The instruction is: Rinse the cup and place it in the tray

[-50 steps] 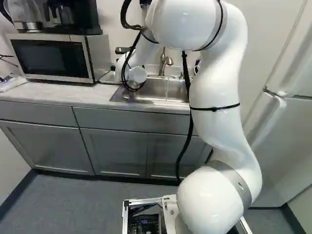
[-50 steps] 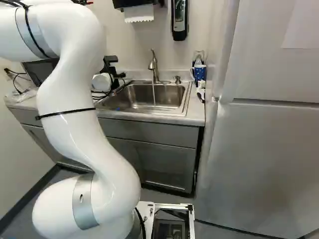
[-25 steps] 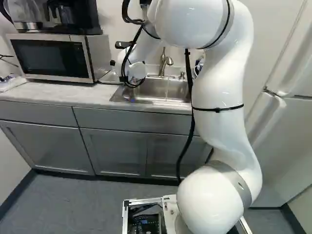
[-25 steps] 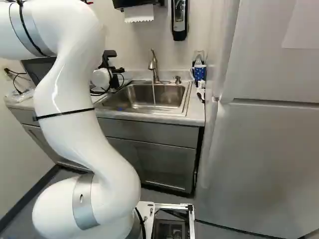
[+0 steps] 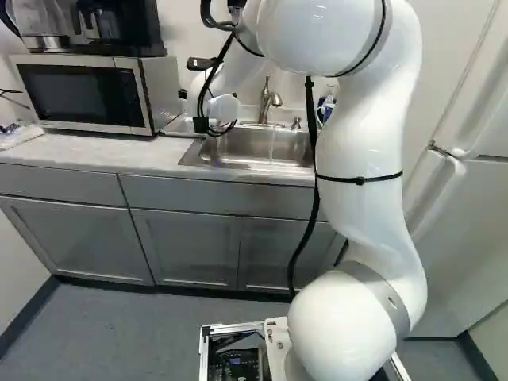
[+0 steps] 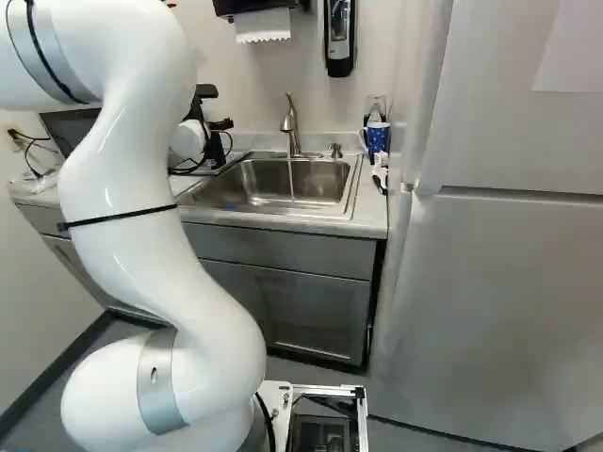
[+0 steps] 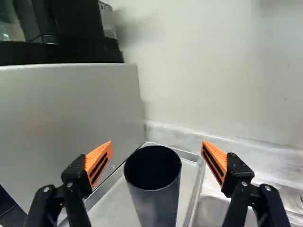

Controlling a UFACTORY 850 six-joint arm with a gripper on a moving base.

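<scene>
The gripper (image 6: 222, 126) is beside the sink's left end in the right base view, partly hidden by my arm. In the wrist view the gripper (image 7: 157, 158) stands wide open, with a gap between each orange pad and the dark grey cup (image 7: 158, 203). Upright and empty-looking, the cup stands in the metal tray (image 7: 193, 191), its open rim in line with the space between the fingers. The tray (image 5: 181, 125) lies between microwave and sink. Water runs in a thin stream from the faucet (image 6: 291, 122) into the sink (image 6: 325, 181).
The microwave (image 5: 86, 94) stands close beside the tray, a black appliance (image 5: 119, 28) on top. A wall rises behind the tray and sink. A blue patterned mug (image 6: 377, 137) stands right of the sink, near the fridge (image 6: 499, 311).
My arm has drawn back somewhat, and its wrist has risen beside the sink. The base, faucet and running water stay as they were.
</scene>
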